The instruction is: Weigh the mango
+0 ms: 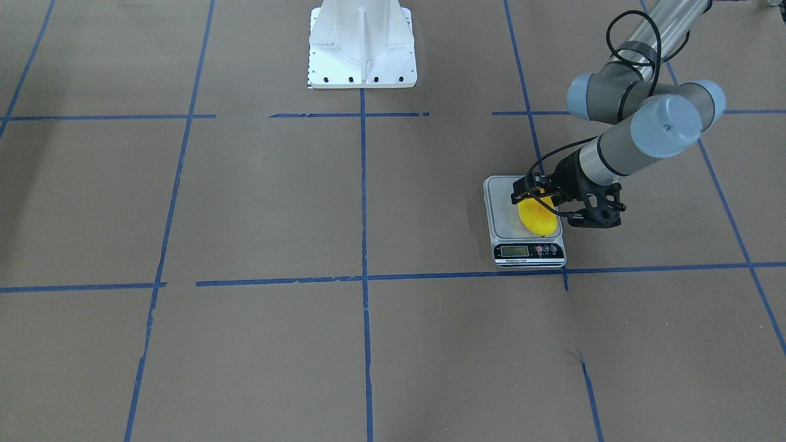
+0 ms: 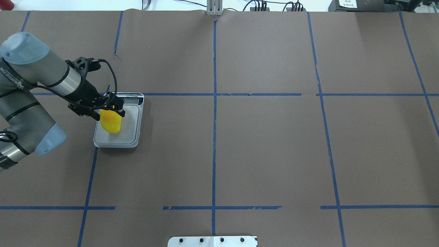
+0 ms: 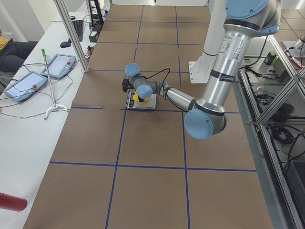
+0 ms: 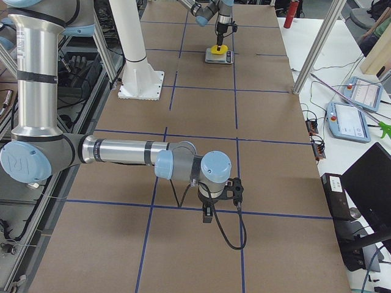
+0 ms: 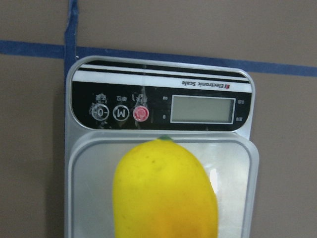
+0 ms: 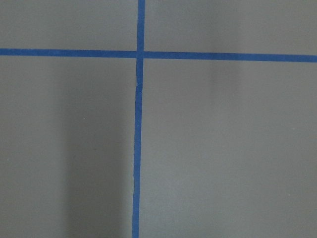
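The mango (image 1: 540, 222) is bright yellow and oblong and is over the platform of a small silver digital scale (image 1: 503, 209). My left gripper (image 1: 534, 199) comes down on the mango's robot-side end, with a finger on each side of it, wide open. The overhead view shows the mango (image 2: 110, 124) lengthwise on the scale (image 2: 132, 127) under the gripper (image 2: 110, 110). The left wrist view shows the mango (image 5: 163, 193) close up over the platform (image 5: 89, 188); the display (image 5: 203, 109) reads nothing I can make out. My right gripper (image 4: 208, 215) hangs above bare table far from the scale; I cannot tell whether it is open or closed.
The table is brown paper with a blue tape grid (image 2: 214, 94). The white robot base (image 1: 362, 46) stands at the table's edge. The scale's display end points away from the robot. Operator tablets (image 3: 28, 81) lie on a side bench.
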You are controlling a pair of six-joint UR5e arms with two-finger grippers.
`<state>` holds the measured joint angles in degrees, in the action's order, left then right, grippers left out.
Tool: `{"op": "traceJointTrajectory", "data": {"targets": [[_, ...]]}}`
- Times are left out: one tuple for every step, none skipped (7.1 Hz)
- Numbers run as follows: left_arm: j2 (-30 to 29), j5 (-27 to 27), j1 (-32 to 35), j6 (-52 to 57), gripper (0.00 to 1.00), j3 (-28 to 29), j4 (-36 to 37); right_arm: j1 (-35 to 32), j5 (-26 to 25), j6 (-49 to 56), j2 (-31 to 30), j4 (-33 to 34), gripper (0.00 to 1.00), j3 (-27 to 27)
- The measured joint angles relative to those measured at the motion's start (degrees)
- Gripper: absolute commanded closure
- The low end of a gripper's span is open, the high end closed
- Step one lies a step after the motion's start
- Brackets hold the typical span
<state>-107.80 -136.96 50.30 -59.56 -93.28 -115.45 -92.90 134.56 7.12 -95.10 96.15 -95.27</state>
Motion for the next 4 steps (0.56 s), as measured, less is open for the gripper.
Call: {"op": "traceJointTrajectory", "data": {"targets": [[2.67,-0.15,2.68,0.72,0.0,-3.62,0.41,0.0,0.0,0.0,0.0,0.0,0.0,0.0],[7.0,-0.26,5.83,4.34,0.0,-6.39,0.62,0.0,0.0,0.0,0.0,0.0,0.0,0.0],[12.19,-0.3,9.27,12.01,0.0,-7.77,0.73,0.0,0.0,0.0,0.01,0.0,0.0,0.0],[17.47,-0.31,13.66,22.03,0.0,-7.97,0.79,0.0,0.0,0.0,0.03,0.0,0.0,0.0]]}}
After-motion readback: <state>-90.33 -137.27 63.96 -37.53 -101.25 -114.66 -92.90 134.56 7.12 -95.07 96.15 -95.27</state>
